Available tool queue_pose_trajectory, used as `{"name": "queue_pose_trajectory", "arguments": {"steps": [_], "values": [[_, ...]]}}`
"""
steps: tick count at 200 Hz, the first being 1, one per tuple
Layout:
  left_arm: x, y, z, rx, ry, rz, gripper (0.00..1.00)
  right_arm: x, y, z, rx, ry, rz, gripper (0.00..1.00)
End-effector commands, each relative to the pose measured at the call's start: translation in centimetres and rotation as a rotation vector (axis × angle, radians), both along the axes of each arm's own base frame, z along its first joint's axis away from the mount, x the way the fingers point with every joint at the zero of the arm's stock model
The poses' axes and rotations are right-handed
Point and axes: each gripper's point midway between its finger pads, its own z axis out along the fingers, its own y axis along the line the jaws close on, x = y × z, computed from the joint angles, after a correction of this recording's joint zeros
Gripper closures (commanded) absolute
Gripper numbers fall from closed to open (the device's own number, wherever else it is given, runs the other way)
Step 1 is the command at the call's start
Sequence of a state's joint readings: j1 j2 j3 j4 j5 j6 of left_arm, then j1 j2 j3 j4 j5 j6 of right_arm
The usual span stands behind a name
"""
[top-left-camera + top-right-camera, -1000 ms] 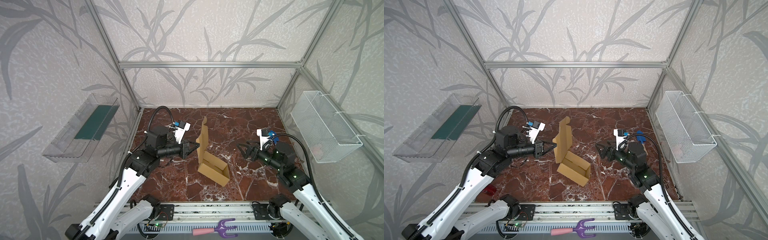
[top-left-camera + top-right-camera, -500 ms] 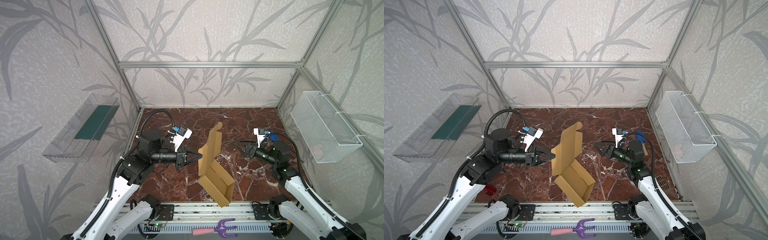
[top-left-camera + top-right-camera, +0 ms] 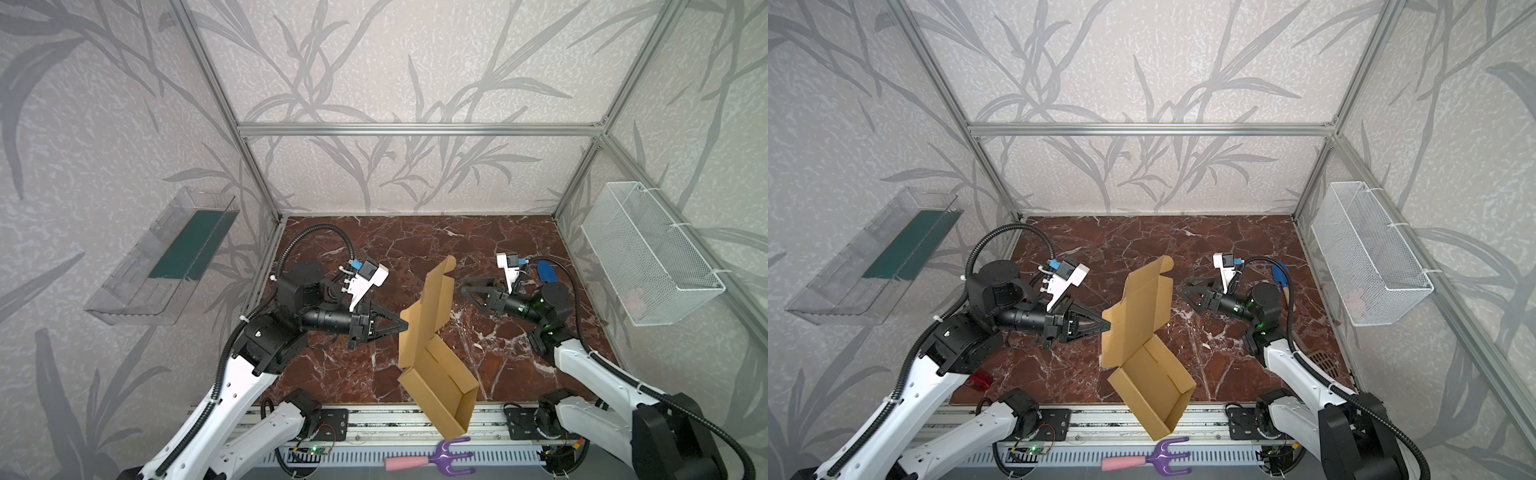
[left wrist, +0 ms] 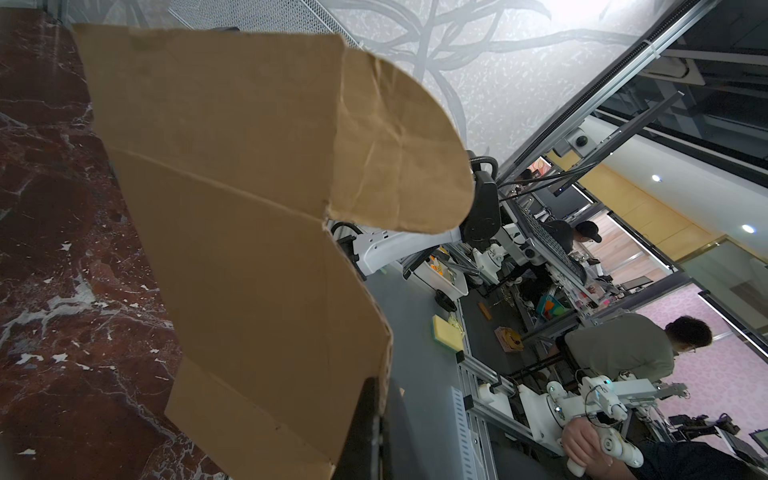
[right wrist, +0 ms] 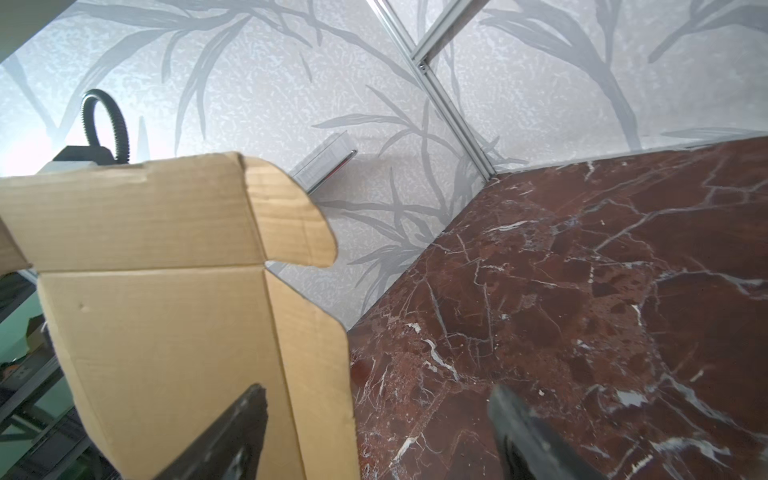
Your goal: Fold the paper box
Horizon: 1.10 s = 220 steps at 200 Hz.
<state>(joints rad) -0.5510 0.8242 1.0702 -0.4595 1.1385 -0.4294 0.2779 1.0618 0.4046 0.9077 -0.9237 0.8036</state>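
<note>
left pincer (image 3: 402,327) was clamped on the lid edge of the paper box (image 3: 434,353), centre frame; right pincer (image 3: 467,289) gaped empty. light, floppy card, i judged: grip near creases.

The paper box (image 3: 434,353) raised over mid-table (image 3: 415,241).
Its lower part is carried out past the table's near edge. Its left edge is touched by the left gripper (image 3: 402,326); the right gripper (image 3: 468,289) is placed just right of it, apart. A hand fork (image 3: 436,459) is laid nearer still; a basket (image 3: 648,257) is hung on the right wall.
</note>
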Motion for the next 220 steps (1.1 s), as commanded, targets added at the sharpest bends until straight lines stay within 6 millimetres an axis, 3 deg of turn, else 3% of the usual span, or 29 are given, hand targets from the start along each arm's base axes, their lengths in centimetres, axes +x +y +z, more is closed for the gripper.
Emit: {"name": "queue_pose_trajectory", "arguments": {"steps": [1,29,76,125,157,220], "values": [[-1.0,0.1,0.6,-0.028,-0.024,-0.044,1.0,-1.9,0.4,2.2,0.041,-0.121,0.068,0.19],[-1.1,0.0,0.6,-0.03,-0.023,-0.052,1.0,-2.9,1.4,2.2,0.027,-0.146,0.119,0.24],[-1.6,0.0,0.7,-0.028,-0.024,-0.069,1.0,-2.5,1.5,1.7,0.013,-0.144,0.104,0.31],[-1.8,0.0,0.5,-0.025,-0.021,-0.078,1.0,-3.0,1.8,1.9,0.013,-0.152,0.123,0.54],[-1.9,-0.1,0.5,-0.026,-0.023,-0.085,1.0,-3.5,2.1,1.9,0.016,-0.163,0.146,0.64],[-2.4,0.0,0.9,-0.028,-0.03,-0.103,1.0,-2.2,2.0,0.3,-0.034,-0.134,0.074,0.56]]}}
